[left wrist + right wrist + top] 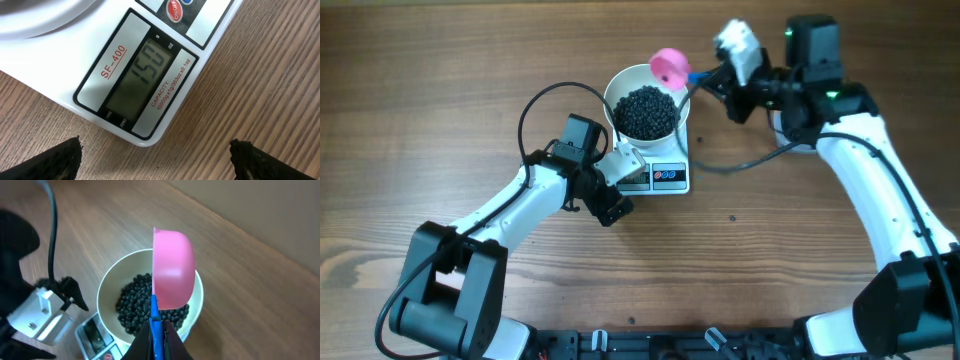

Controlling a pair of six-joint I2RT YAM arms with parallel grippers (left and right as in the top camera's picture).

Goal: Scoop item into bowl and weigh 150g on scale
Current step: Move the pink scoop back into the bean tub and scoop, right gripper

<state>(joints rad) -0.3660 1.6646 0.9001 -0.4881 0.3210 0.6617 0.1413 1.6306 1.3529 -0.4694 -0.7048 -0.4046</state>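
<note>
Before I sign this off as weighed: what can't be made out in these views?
- Overhead: the display on the scale is too small to read.
- Left wrist: the bowl is cut off by the top edge, so the beans are out of view.
- Right wrist: the pink scoop in the right gripper shows only its back; whether it holds beans is hidden.
- Right wrist: the bowl and the bottom edge hide most of the scale.

Pink scoop point(172, 267), blue handle point(155, 315), is projecting straight ahead of the right claw point(158, 339). Black cable point(53, 230) is hanging ahead-left. Wooden table point(260, 295) is lying underneath.
</note>
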